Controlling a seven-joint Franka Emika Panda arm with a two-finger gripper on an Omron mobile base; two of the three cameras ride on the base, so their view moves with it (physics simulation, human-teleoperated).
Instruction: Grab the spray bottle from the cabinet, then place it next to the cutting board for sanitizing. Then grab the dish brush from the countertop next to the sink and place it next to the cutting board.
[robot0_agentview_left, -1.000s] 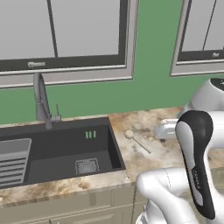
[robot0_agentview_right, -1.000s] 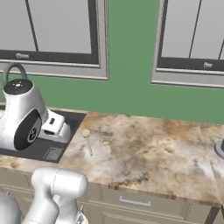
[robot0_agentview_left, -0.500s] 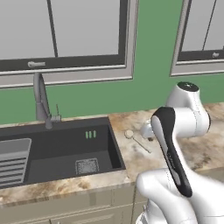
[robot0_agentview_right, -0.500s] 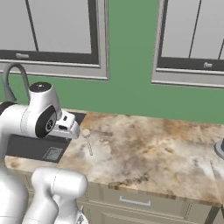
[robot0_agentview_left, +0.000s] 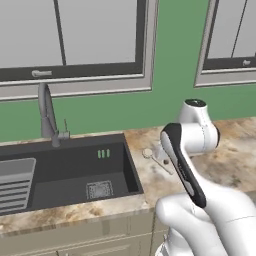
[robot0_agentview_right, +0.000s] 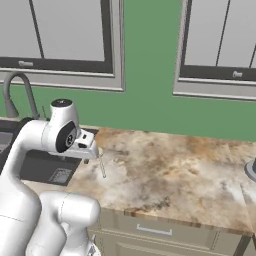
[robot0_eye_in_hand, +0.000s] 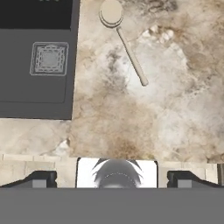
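Dish brush (robot0_eye_in_hand: 121, 38), round-headed, on marbled countertop (robot0_eye_in_hand: 175, 109)

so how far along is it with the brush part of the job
Nothing about the spray bottle can be judged from here. In hand: the tool hangs open and empty above the marbled beige-and-brown stone countertop, looking down at the small tan round-headed dish brush lying beside the dark sink basin. Left: descend, grip the brush, and carry it to the cutting board.

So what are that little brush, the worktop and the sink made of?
The dish brush looks like pale wood or plastic, with a round tan head. The countertop looks like polished stone, with mottled beige-brown veining. The sink seems a matte dark composite or coated metal; I can't tell which.
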